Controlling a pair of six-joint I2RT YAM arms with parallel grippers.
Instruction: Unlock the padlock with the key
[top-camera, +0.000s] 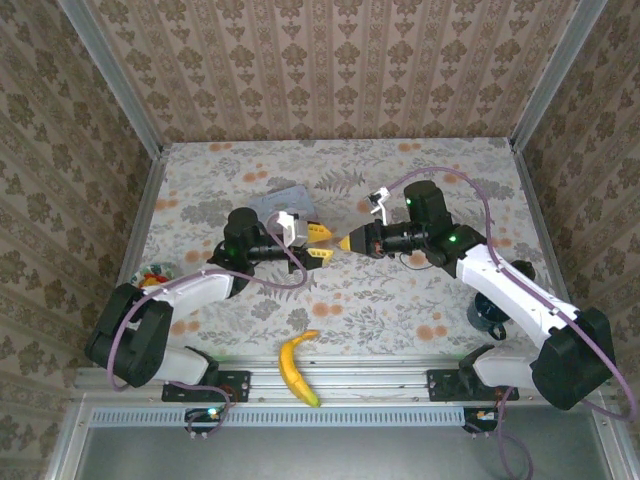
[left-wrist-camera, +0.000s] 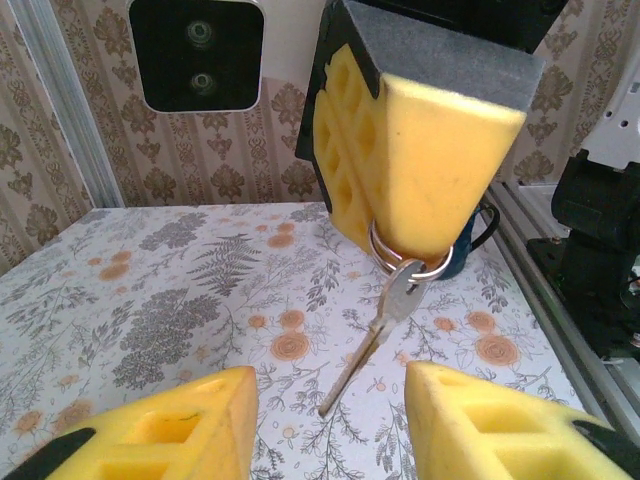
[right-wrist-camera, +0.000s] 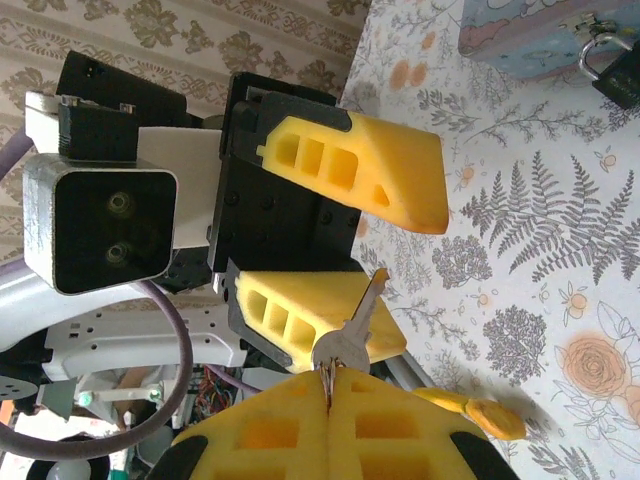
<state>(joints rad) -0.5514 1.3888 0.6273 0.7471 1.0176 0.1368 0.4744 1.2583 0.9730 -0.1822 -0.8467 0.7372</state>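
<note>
The right gripper (right-wrist-camera: 328, 388) sits closest to its wrist camera. Its 2 yellow foam fingers are clenched on the ring of the key (right-wrist-camera: 349, 335), and the blade points out toward the left gripper (left-wrist-camera: 328, 385). That claw is released, its jaws standing apart on either side of the blade (the tip hangs between them). Both arms reach inward above mid-table, forearms roughly level, grippers nose to nose. The padlock (right-wrist-camera: 620, 78) rests at the edge of the pale blue tin (right-wrist-camera: 520, 40), beyond the left gripper. The table (top-camera: 400, 300) has a floral cover, a banana (top-camera: 298, 368) lies by the front rail, and patterned wallpaper lines 3 sides.
</note>
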